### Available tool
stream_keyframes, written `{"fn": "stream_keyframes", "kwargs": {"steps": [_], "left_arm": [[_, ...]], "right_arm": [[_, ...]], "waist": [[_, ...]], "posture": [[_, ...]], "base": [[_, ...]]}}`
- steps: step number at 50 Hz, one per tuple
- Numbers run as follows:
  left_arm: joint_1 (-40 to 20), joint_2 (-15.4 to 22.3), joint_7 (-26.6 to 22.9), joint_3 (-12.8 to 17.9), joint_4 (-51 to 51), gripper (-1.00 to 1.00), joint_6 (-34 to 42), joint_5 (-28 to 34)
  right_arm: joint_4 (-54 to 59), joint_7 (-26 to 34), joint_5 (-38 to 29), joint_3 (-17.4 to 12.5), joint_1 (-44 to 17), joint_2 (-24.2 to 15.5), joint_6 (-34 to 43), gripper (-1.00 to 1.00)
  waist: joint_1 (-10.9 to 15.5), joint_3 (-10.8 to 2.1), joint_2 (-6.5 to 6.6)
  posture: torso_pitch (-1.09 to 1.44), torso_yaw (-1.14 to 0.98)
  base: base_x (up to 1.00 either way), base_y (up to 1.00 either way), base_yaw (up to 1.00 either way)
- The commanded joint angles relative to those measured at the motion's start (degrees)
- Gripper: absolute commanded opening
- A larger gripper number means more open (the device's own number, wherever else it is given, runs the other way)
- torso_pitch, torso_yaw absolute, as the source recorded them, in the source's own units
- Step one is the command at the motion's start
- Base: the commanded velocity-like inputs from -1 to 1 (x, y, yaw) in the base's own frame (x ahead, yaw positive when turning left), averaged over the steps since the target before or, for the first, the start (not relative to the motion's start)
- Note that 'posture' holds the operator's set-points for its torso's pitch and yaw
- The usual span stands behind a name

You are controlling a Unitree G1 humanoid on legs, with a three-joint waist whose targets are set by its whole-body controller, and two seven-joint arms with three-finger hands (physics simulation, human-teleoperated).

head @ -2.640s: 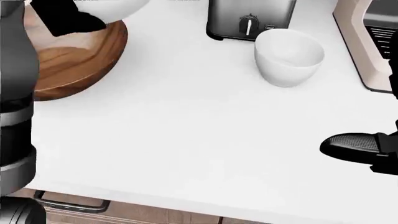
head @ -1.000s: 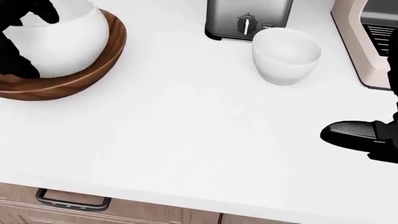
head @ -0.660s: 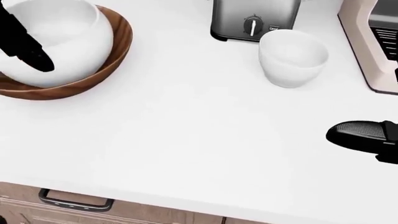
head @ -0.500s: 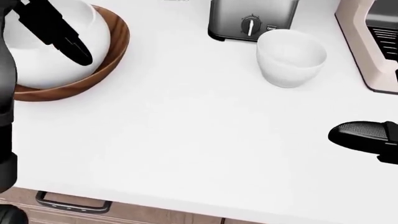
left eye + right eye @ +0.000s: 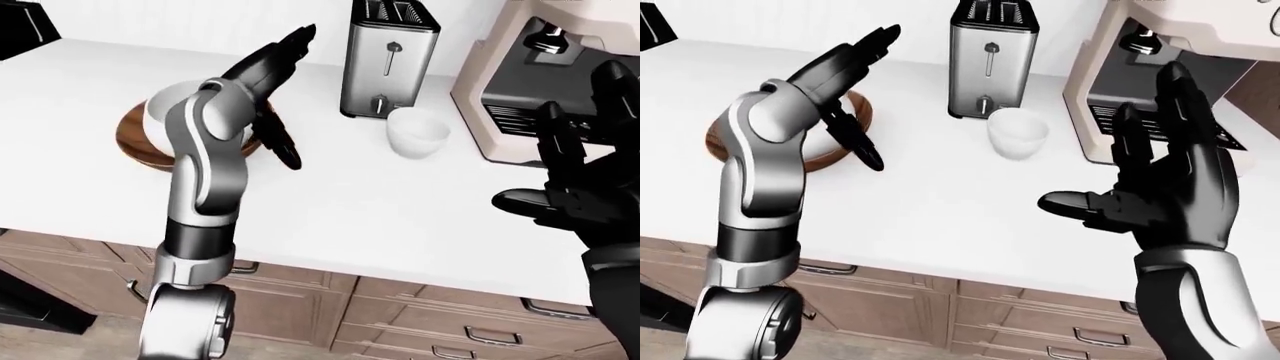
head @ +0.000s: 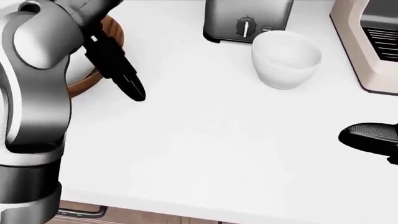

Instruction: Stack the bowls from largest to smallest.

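1. While unstacked, small white bowl standing upright on the white desk, right of centre in the left-eye view, just below the toaster and left of the coffee machine; touched by neither hand.
2. Wooden bowl at left of the right-eye view, with a white bowl apparently nested inside, mostly hidden behind the left arm; nesting judged rather than plainly seen.
3. Left hand raised over the wooden bowl, fingers spread apart, holding nothing.
4. Right hand hovering at lower right of the right-eye view, palm open, fingers splayed, empty, well apart from the small bowl.
5. Step in hand, as judged: fetching the small bowl and seating it on top of the pile.
6. To do well: approach from the bowl's open side, away from the toaster and coffee machine, since little room lies between them.
7. Better to grip across the rim with one finger inside and the others outside; smooth rounded wall likely to slip under a loose side pinch.
8. Lift straight up before moving leftward, clearing the rim of the wooden bowl.
9. Clear the left arm out of the way first, because of its position over the stack.
10. Lower centred and level, releasing only once seated; tilted release risks rocking.
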Motion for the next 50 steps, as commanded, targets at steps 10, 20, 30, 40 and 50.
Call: {"fn": "stream_keyframes", "kwargs": {"steps": [10,20,30,40,50], "left_arm": [[-3.78,-2.65,-0.61,-1.03,-1.67,1.0,-0.73,2.32],[-2.91,-4.77,0.91,-1.63,-0.44,1.0,-2.43,2.53],[-3.08,-7.26,2.91,-2.92,1.43,1.0,-3.51,2.81],[-3.56,-8.26,4.11,-3.1,3.14,1.0,-4.42,2.39],[-3.47,-8.65,4.04,-3.22,2.98,1.0,-4.38,2.46]], "right_arm": [[-0.23,-0.69,4.55,-4.67,0.34,-3.86,-2.67,1.0],[-0.46,-1.58,6.53,-6.11,1.26,-5.1,-3.09,1.0],[-2.09,-1.31,9.37,-10.13,4.92,-5.24,-3.5,1.0],[-2.4,-0.66,9.63,-11.35,6.24,-4.93,-3.77,1.0],[-2.48,-0.5,9.78,-11.69,6.44,-4.91,-3.79,1.0]], "waist": [[-1.53,-1.16,-0.56],[-3.76,-1.33,-0.67],[-6.65,-1.7,-0.78],[-10.86,-2.27,-0.93],[-15.48,-2.87,-1.45]], "posture": [[0.0,-0.12],[0.0,-0.17],[0.0,-0.22],[0.0,-0.27],[0.0,-0.32]], "base": [[0.0,0.0,0.0],[0.0,0.0,0.0],[0.0,0.0,0.0],[0.0,0.0,0.0],[0.0,0.0,0.0]]}}
